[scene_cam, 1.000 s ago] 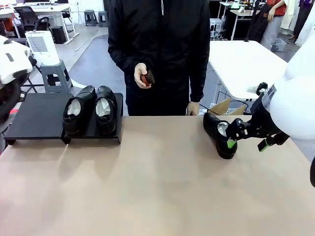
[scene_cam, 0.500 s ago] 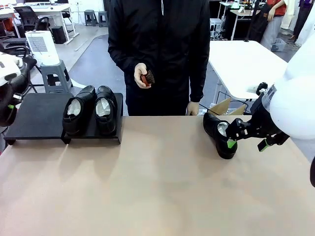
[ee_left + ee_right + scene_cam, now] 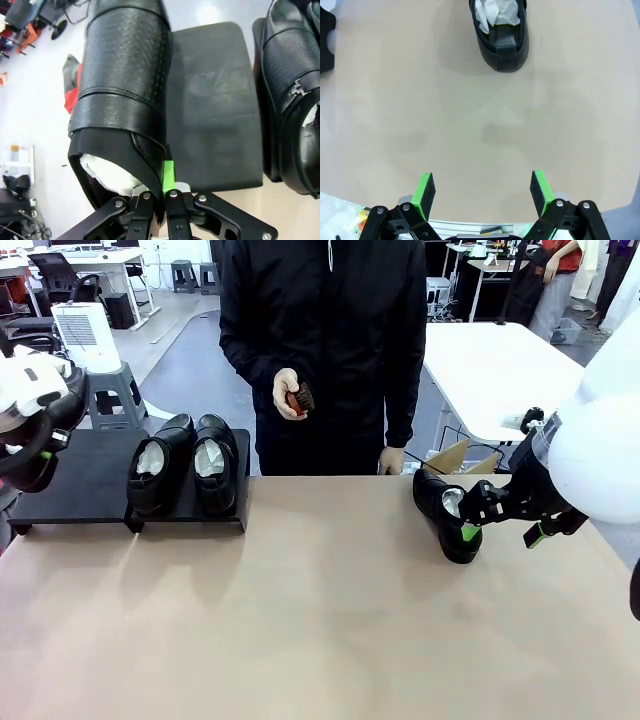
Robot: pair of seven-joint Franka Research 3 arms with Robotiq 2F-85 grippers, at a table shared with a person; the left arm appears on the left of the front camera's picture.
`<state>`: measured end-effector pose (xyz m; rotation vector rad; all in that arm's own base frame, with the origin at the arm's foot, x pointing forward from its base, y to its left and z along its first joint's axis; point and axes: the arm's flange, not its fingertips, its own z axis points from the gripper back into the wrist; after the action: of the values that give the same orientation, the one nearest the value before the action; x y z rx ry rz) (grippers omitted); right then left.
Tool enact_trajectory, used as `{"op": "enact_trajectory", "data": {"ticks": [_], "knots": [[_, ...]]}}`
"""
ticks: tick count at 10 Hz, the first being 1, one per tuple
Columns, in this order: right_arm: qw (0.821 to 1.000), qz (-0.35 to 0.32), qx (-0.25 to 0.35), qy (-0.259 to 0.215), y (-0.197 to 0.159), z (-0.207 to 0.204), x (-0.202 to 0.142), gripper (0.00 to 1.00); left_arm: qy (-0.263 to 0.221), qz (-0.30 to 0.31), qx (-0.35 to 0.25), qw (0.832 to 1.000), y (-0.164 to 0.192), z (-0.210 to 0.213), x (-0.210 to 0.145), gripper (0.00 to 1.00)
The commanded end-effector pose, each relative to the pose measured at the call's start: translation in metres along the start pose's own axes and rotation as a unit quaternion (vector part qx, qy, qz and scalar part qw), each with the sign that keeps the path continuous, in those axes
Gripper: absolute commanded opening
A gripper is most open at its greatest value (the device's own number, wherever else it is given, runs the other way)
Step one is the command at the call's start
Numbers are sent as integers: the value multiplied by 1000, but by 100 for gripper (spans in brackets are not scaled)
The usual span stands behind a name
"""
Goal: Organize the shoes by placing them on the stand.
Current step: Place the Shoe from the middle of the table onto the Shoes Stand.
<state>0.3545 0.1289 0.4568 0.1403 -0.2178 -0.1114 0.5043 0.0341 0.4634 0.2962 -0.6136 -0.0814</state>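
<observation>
Left wrist view shows the left gripper (image 3: 159,197) pinching the heel rim of a black shoe (image 3: 125,95), apparently above the stand (image 3: 212,110). Front view: two shoes (image 3: 185,465) sit on the stand's right half at left of frame. Right gripper (image 3: 482,192), fingers spread wide, hovers near another shoe (image 3: 501,37) on the table (image 3: 320,620).

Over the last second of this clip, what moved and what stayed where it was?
The left arm swung in from the table's left edge toward the stand, its left gripper shut on a shoe. The right gripper, open, the shoe on the table and the stand's pair stayed put.
</observation>
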Motion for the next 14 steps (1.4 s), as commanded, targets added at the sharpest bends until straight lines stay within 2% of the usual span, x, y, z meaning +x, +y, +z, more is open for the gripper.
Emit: {"op": "enact_trajectory", "data": {"ticks": [1,2,3,7,14], "knots": [[1000,-3,5,-6,2,0,2,100,-15,-17,-5,1000,4,-1,-1,0],[1000,-3,5,-6,2,0,2,100,0,0,0,1000,0,0,0,0],[1000,-3,5,-6,2,0,2,100,37,10,-18,999,-3,-13,1,0],[1000,-3,5,-6,2,0,2,100,46,11,23,999,2,-45,9,0],[1000,-3,5,-6,2,0,2,100,39,24,2,999,1,-80,-1,0]]}}
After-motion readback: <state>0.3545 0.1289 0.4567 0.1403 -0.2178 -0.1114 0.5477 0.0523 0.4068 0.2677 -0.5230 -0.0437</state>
